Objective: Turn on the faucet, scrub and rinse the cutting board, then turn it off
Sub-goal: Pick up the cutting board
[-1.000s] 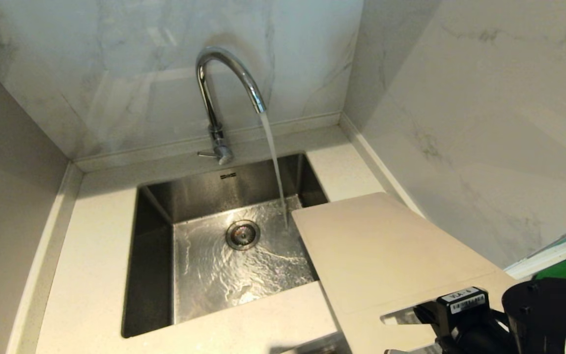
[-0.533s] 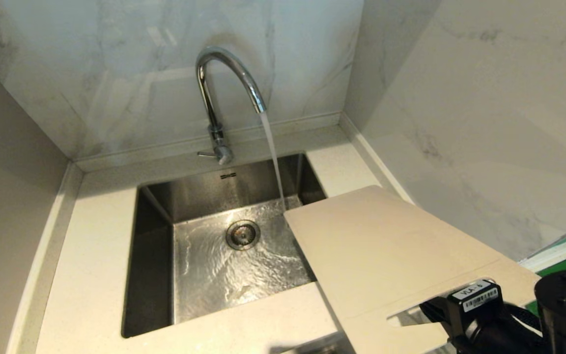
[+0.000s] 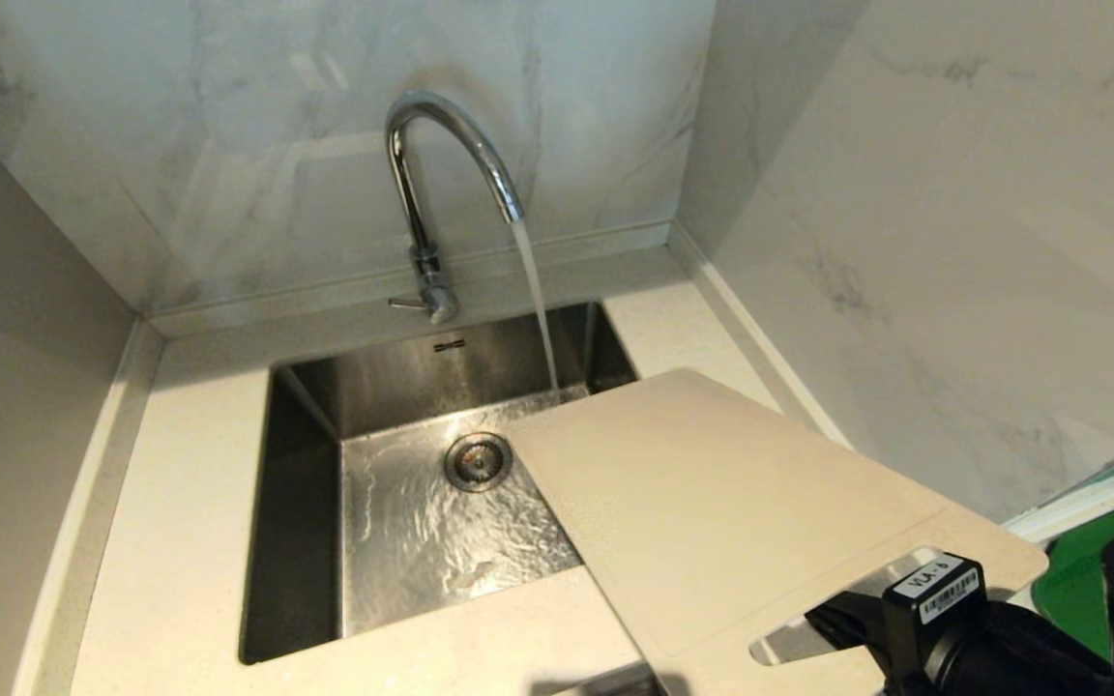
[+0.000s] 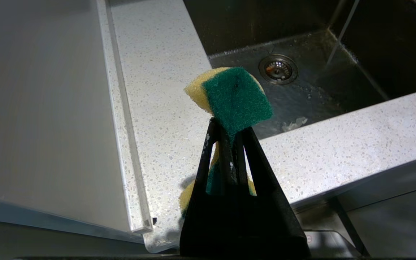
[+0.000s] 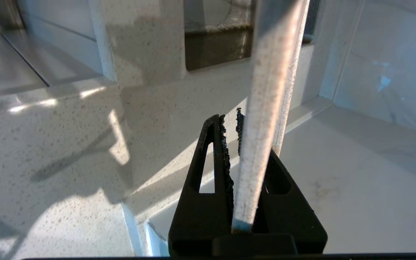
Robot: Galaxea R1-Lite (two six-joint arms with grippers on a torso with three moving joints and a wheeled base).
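Right claw (image 3: 842, 633), at the near right of the sink (image 3: 306, 406), is clenched on the handle-slot end of the cutting board (image 3: 712, 503); the right wrist view shows the board's (image 5: 265, 108) thin edge pinched between the two pads, with only a narrow gap beside it. Over the last second the board's far corner has swung from the sink's right rim out over the basin, toward the drain (image 3: 478, 460). It now overhangs the sink's right half, its far edge just beside the water stream (image 3: 538, 309) falling from the faucet (image 3: 441, 164). Judged from this, the tap is already on and the board is being brought under the flow for wetting; scrubbing has not begun.

Left claw (image 4: 229, 144), hanging near the front of the counter (image 4: 157, 72) on the sink's left, is clenched on a green-and-yellow scouring sponge (image 4: 238, 97), which is well apart from the board. A green board (image 3: 1070, 580) lies beyond the sink's right side.
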